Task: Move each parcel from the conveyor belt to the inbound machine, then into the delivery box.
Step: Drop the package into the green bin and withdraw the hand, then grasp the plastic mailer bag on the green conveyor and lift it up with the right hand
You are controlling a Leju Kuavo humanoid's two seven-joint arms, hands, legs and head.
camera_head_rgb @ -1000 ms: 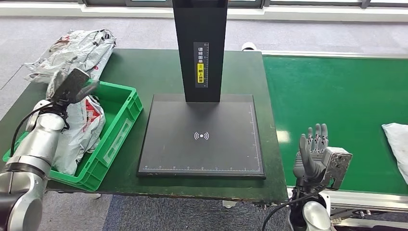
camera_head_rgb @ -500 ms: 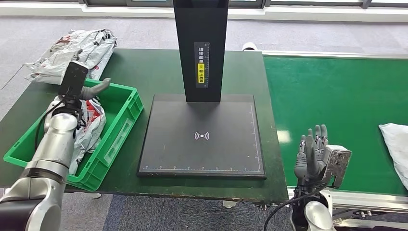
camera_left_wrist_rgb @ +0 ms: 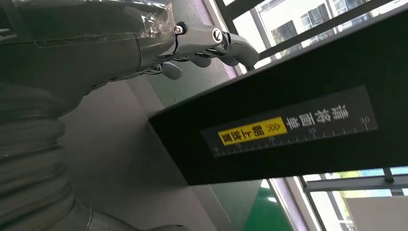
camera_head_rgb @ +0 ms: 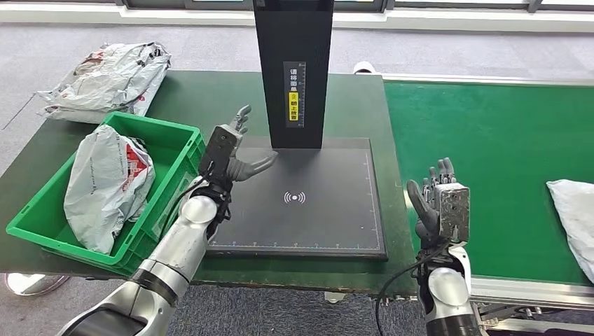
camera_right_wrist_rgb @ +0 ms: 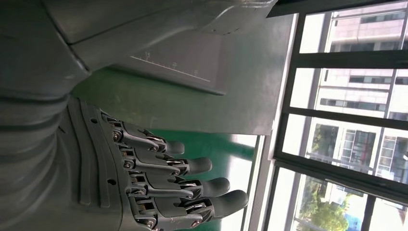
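A: Green bench (camera_head_rgb: 210,105), grey carpet. The left hand (camera_head_rgb: 231,150) has swung from the green crate (camera_head_rgb: 183,178) to the scanner plate's (camera_head_rgb: 336,224) left edge, released, fingers spread.

B: One parcel (camera_head_rgb: 105,185) is boxed; right hand (camera_head_rgb: 440,206) empty too, next parcel (camera_head_rgb: 573,213) waiting at the conveyor's (camera_head_rgb: 490,133) right edge.

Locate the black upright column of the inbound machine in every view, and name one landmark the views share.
Head view: the black column rises at top centre, behind the scan plate.
Left wrist view: the column crosses the picture as a dark slab, beyond the left hand.
Right wrist view: the column cannot be made out.
Shared landmark: its yellow label.
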